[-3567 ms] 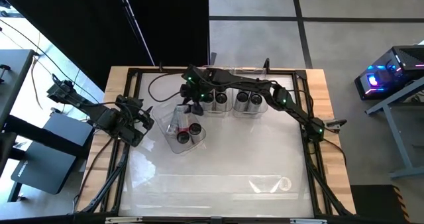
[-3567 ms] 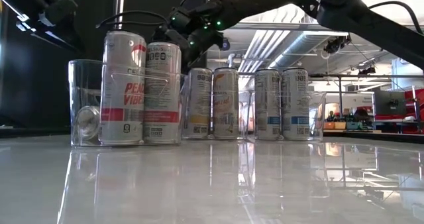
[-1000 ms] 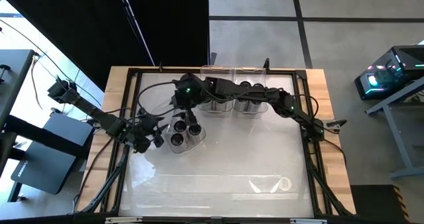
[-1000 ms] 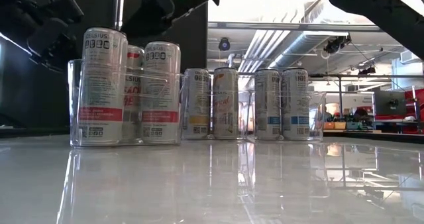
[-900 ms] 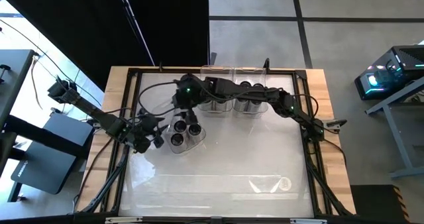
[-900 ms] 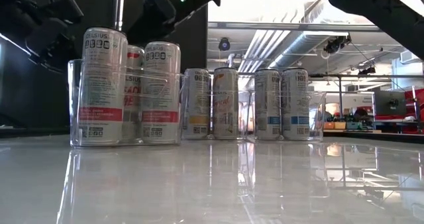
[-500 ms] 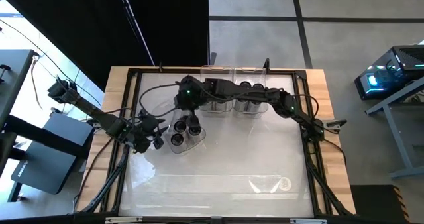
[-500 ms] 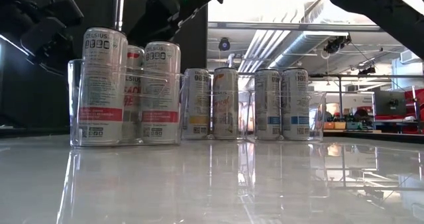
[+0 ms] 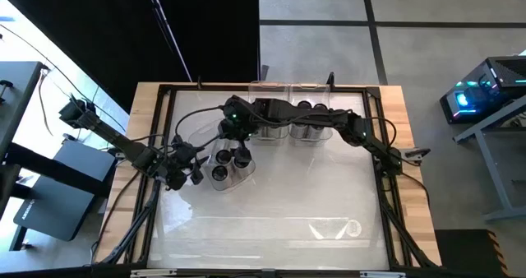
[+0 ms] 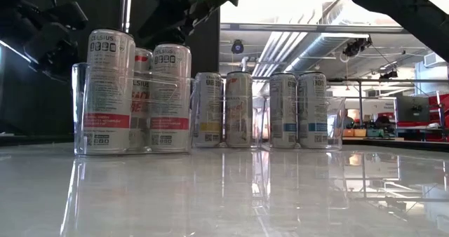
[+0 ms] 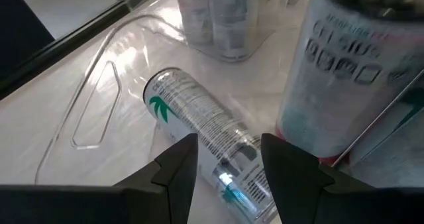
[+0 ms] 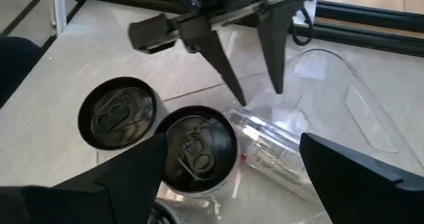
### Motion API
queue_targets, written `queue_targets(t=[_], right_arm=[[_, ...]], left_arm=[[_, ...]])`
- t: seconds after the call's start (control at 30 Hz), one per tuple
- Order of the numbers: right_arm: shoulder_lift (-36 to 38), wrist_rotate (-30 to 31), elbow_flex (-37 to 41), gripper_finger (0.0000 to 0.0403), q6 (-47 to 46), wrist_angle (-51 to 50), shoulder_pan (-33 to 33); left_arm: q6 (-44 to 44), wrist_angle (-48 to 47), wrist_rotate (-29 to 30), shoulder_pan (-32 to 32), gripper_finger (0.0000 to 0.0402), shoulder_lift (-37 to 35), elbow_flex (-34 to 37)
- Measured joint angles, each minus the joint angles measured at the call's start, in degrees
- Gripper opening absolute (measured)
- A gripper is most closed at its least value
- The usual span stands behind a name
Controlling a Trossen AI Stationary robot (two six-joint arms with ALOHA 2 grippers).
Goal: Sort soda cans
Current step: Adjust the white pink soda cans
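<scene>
Between the left gripper's [image 11: 228, 161] two dark fingers [image 11: 177, 168], seen past its wrist, lies a toppled soda can [image 11: 202, 134] with a green leaf mark, on its side inside a clear bin; the fingers stand part-spread, one on either side of the can's lower end, and I cannot tell whether they touch it. Just beside it rises an upright can [image 11: 338, 78] in the same bin. The right gripper [image 12: 228, 161] hangs above with its fingers spread wide and empty, straight over two upright cans [image 12: 159, 134] whose dark tops with pull tabs face it. Handling, as I judge it: a soda can is a stiff, smooth, thin-walled cylinder, slippery on a glossy top and apt to roll when lying down (and to dent if squeezed hard), so the lying one is best taken across its middle with the fingers square to its length, and an upright one around its body below the rim. From overhead, the high view places all this: the left gripper [image 9: 185, 169] is at the left side of the nearest bin [image 9: 234, 179], the right gripper [image 9: 234, 134] over that bin's far side, with more cans in two bins [image 9: 308, 138] at the far edge. Table-level, the low view alone shows the labels and that three cans [image 10: 137, 90] stand upright in the near bin, with four more [image 10: 270, 111] in pairs behind; it barely shows the fallen can, which only the wrist views make plain.
</scene>
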State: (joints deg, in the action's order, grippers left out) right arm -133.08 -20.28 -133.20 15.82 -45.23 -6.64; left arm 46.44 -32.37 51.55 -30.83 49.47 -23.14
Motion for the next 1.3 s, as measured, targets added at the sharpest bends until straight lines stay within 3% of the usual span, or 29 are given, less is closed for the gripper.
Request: queue_targets(t=[0.23,0.7,1.1,1.3], right_arm=[[-0.07,3.02,1.81,0.0341,-0.29,2.54,0.37],[-0.34,1.35,1.75,0.0341,1.13,7.01,3.24],[-1.42,3.74,1.72,0.0341,1.25,4.51,3.47],[-1.33,4.03,-1.95,0.0341,5.49,0.24,2.87]], left_arm=[[3.12,0.67,0.00,0.02,0.0158,0.00,1.29],[2.71,4.82,2.26,0.03,0.0158,0.23,1.36],[1.41,10.11,1.53,0.04,0.0158,4.91,1.36],[1.41,10.36,0.66,0.04,0.0158,7.14,1.36]])
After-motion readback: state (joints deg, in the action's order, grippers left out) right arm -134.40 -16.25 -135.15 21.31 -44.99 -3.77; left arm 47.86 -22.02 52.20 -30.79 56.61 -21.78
